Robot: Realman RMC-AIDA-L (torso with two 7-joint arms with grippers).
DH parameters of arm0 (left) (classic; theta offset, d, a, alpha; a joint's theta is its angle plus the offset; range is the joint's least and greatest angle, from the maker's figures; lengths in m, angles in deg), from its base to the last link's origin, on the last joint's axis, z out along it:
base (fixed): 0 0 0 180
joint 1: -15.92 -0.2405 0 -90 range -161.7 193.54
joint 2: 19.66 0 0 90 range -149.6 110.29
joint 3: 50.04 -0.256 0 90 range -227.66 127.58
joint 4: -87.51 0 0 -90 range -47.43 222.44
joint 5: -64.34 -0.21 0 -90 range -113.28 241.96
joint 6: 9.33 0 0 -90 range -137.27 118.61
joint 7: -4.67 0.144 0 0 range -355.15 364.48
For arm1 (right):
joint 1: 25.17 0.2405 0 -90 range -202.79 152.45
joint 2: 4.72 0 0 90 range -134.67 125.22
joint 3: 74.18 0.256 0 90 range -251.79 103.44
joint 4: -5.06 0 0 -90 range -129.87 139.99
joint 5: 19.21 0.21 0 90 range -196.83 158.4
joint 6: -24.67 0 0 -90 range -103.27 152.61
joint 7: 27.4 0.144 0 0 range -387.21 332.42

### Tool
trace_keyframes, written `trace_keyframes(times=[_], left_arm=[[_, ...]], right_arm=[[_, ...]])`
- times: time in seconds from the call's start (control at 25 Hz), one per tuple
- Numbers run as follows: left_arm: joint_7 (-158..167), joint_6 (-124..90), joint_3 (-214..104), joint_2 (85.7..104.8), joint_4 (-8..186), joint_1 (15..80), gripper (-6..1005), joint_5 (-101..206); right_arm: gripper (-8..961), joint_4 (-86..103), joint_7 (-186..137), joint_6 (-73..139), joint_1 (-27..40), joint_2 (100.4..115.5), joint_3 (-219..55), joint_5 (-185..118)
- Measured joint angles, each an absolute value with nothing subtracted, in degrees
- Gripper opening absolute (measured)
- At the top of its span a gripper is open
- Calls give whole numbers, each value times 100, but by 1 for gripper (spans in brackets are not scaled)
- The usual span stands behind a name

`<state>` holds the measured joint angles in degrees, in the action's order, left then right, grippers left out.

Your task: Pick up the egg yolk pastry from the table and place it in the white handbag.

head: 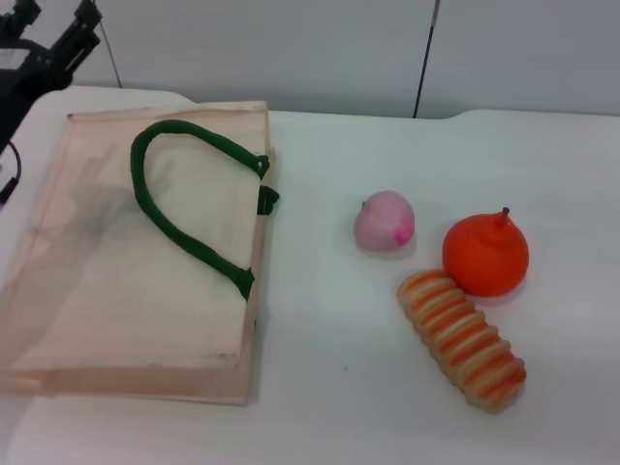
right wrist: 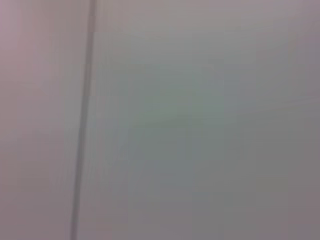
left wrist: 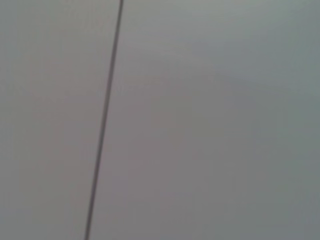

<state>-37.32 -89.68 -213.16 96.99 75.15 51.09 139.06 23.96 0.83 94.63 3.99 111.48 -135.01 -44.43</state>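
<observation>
The left gripper point(head: 60, 34) hung raised, fingers spread, just beyond the white handbag's point(head: 116, 291) far corner.

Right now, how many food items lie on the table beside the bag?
3: a pink bun, an orange round fruit to its right, and a striped ridged roll in front. No cream-yellow pastry shows; it may be hidden.

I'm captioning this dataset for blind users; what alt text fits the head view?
A cream handbag with green handles lies flat on a white table; to its right sit a pink bun, an orange fruit and a striped roll. The left gripper is at the far left corner.
</observation>
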Motion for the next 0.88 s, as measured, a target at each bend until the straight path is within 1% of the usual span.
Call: trace_keyframes(times=[0.12, 0.16, 0.44, 0.88], left_arm=[[-2664, -8635, -21316, 9702, 8114, 5050, 877, 14423], [-1733, -8551, -21317, 9710, 8616, 4986, 878, 14797], [-110, -8588, -21316, 9708, 9451, 4874, 878, 15352], [7, -8614, -21307, 9688, 9604, 4786, 878, 15470]], right_arm=[[894, 1956, -46, 9525, 444, 11150, -13322, -4144], [894, 1636, -58, 9532, 493, 11152, -13197, -3945], [894, 1227, -82, 9437, 529, 11150, -13020, -3815], [894, 1069, -156, 9353, 597, 11155, -13047, -3856]])
